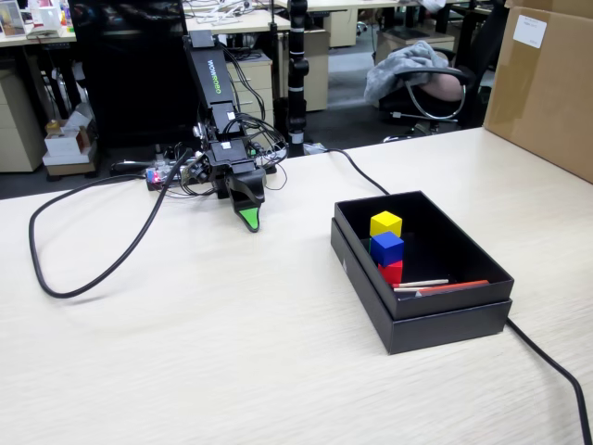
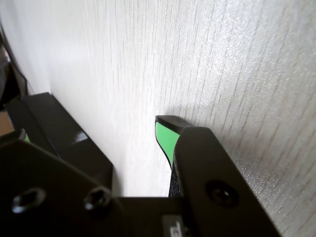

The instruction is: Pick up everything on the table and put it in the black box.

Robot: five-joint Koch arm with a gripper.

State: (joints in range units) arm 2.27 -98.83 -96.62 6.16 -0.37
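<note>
My pincer [image 1: 248, 219] hangs low over the tabletop [image 1: 185, 352] just ahead of my base, tips nearly on the wood, and from the fixed view the two jaws lie one behind the other, so I cannot tell there whether they are parted or together; nothing seems to be between them, and the wrist view shows both green-lined jaws, wide apart, over bare grain. The black box [image 1: 445, 324] sits well off to the right of my pincer in the fixed view, its long axis running away toward the near right. Inside it I can pick out the yellow cube [image 1: 386, 223], the blue cube [image 1: 387, 247] in front and the red cube [image 1: 393, 273] nearer still, all against the left wall, with thin red and white sticks [image 1: 435, 286] lying flat by them. The green cube I cannot find in either view. The box is matte card with a stepped rim, the cubes plain, hard-edged and glossy, the tabletop pale wood-grain; a black cable [image 1: 83, 250] loops on the left
</note>
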